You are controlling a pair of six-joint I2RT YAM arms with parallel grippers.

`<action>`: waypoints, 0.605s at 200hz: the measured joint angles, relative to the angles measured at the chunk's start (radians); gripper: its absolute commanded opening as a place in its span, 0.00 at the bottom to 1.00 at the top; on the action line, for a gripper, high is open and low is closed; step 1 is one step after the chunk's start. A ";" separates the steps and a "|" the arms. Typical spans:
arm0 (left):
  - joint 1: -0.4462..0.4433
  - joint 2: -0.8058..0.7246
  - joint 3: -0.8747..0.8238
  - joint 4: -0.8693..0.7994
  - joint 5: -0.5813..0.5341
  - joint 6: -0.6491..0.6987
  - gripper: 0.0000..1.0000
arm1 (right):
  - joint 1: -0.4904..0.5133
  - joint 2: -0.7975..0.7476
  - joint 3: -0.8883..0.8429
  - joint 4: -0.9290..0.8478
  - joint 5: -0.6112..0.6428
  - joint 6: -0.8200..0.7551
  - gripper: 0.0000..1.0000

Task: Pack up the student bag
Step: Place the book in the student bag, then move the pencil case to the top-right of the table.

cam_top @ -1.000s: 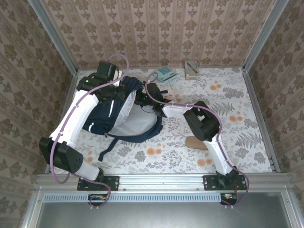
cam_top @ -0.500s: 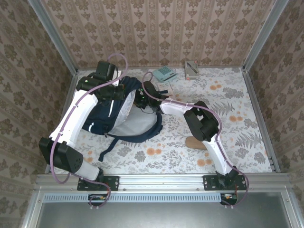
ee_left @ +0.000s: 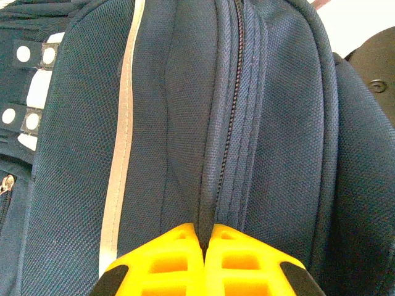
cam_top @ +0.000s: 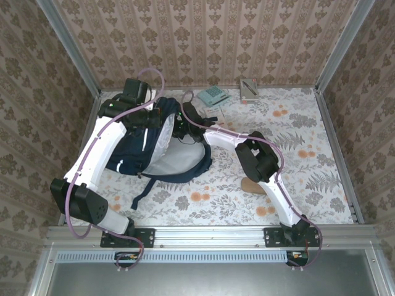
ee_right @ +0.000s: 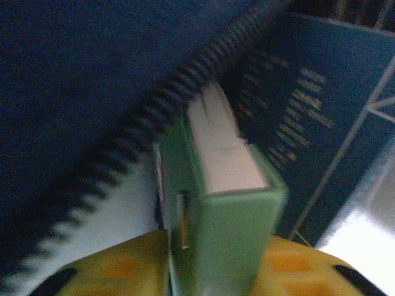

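table (cam_top: pixel 308 160), flowered cloth: carries everything listed; the student bag is the reference for all places below.

student bag (cam_top: pixel 129 154), navy, grey lining: lies on the left half of the table, mouth turned up and toward the right arm, long axis running from the near left to the far right.

left gripper (cam_top: pixel 154 121): on the bag's far upper rim. in the wrist view the yellow fingers (ee_left: pixel 166 259) are closed tight on a fold of navy cloth beside the zipper (ee_left: pixel 231 123), apparently propping the mouth open.

right gripper (cam_top: pixel 180 126): at the bag's mouth, the nearer of the two to the opening. its pads lie against both sides of a small green box (ee_right: pixel 228 203), so it appears to hold it.

teal calculator (cam_top: pixel 214 94): beyond the bag, far right of it.

grey case (cam_top: pixel 249 90): further right of the bag, at the back wall.

tan item (cam_top: pixel 253 185): near right of the bag, half hidden by the right arm, unidentified.

small green box: long axis pointing past the zip teeth (ee_right: pixel 154 117) into the bag; the drop depends on clearing them.

unclear: depth inside the bag, its contents, pad tips cut off and blurred.
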 measured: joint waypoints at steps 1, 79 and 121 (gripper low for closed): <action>0.000 0.000 0.000 0.000 0.000 0.000 0.00 | 0.000 0.000 0.000 -0.002 -0.002 -0.005 0.46; 0.015 -0.006 -0.035 0.029 0.030 0.000 0.00 | -0.017 -0.246 -0.235 -0.142 -0.007 -0.179 0.65; 0.026 -0.037 -0.085 0.064 0.045 0.000 0.00 | -0.058 -0.490 -0.402 -0.205 0.002 -0.302 0.60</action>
